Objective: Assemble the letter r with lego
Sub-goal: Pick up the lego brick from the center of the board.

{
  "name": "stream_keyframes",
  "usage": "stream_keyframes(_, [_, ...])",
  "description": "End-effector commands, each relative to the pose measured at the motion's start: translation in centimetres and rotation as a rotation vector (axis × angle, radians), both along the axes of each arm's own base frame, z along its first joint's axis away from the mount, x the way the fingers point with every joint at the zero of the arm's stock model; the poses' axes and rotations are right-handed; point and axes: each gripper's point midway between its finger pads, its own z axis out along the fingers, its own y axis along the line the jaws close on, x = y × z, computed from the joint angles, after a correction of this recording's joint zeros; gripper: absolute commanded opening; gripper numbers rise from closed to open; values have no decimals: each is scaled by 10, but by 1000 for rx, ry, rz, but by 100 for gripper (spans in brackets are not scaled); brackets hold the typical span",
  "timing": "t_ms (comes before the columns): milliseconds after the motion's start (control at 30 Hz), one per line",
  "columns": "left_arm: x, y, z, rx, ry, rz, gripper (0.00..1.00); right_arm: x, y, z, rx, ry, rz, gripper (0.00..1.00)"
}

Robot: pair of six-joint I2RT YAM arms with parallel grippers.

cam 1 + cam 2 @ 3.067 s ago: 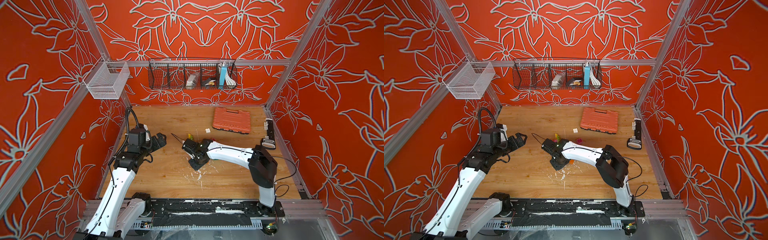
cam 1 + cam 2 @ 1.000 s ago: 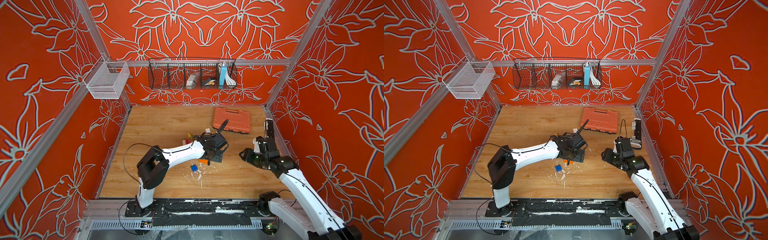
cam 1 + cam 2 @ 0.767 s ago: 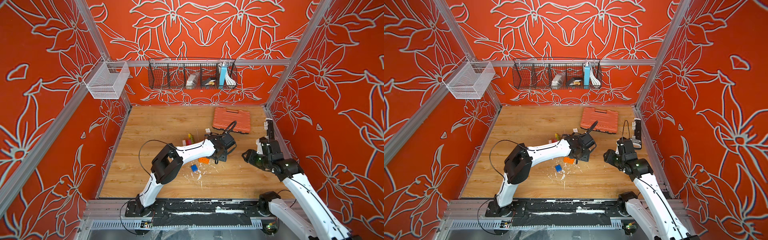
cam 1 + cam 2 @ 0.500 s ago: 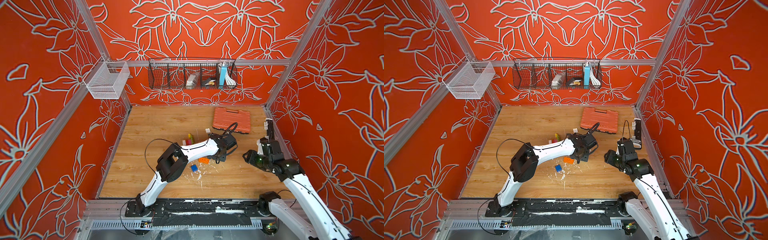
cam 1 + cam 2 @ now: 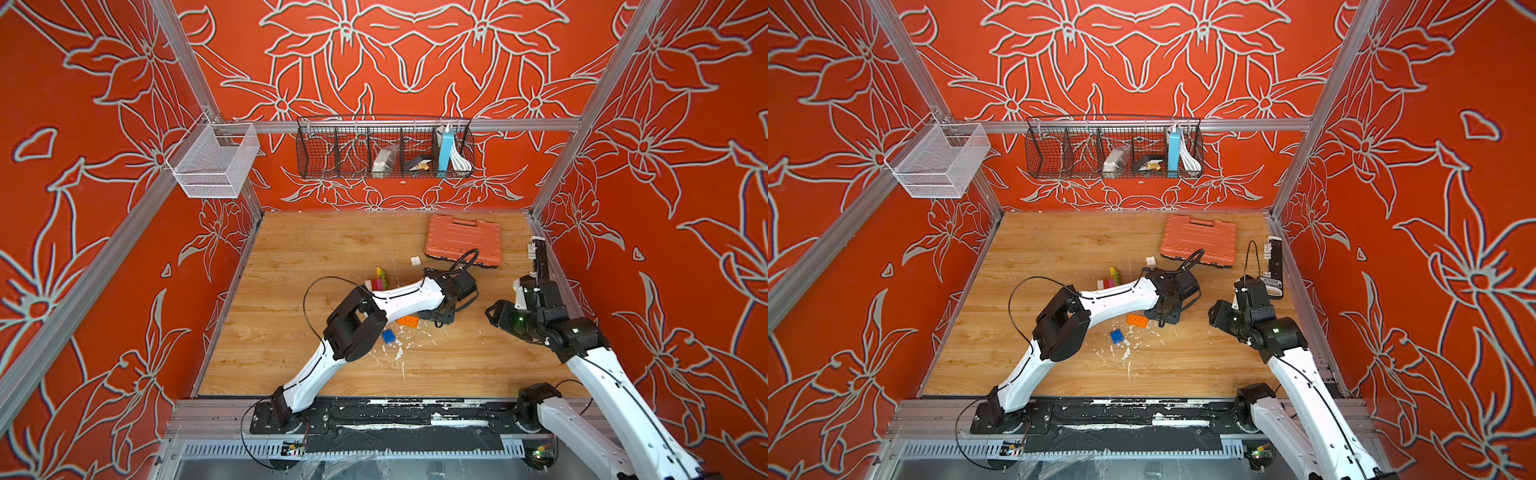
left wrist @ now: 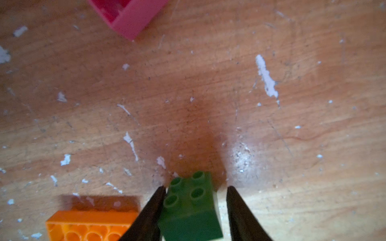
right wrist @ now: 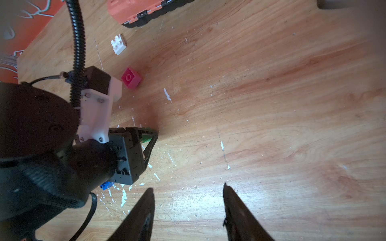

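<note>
A dark green lego brick [image 6: 191, 204] stands on the wooden table between the fingers of my left gripper [image 6: 196, 187]. One finger touches its side and a narrow gap shows at the other, so the gripper is open around it. An orange brick [image 6: 89, 225] lies studs down beside it, and a pink brick [image 6: 129, 16] lies farther off. In both top views the left gripper [image 5: 442, 318] is low at mid-table, with a blue brick [image 5: 388, 336], a white brick [image 5: 414, 261] and a joined yellow, lime and pink stack [image 5: 378, 280] nearby. My right gripper [image 7: 188, 189] hovers open and empty to the right.
A large orange case [image 5: 463, 241] lies at the back right. A black strip [image 5: 538, 257] runs along the right wall. Wire baskets [image 5: 384, 149] hang on the back wall. White paint flecks mark the table [image 5: 291, 340].
The left arm reached farther right and its fingers narrowed around the green brick. The right arm rose and moved away to the right, and its fingers opened wider.
</note>
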Motion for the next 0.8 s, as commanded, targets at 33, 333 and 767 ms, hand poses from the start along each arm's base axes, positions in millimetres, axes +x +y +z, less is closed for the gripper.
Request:
stream_keyframes(33, [-3,2,-4,31,17,-8,43,0,-4,7,-17,-15,1,55])
stream_keyframes(333, [-2,4,-11,43,32,-25,35,-1,-2,7,-4,-17,-1,55])
stream_keyframes(767, [3,5,81,-94,-148,-207,13,4,-2,21,-18,-100,33,56])
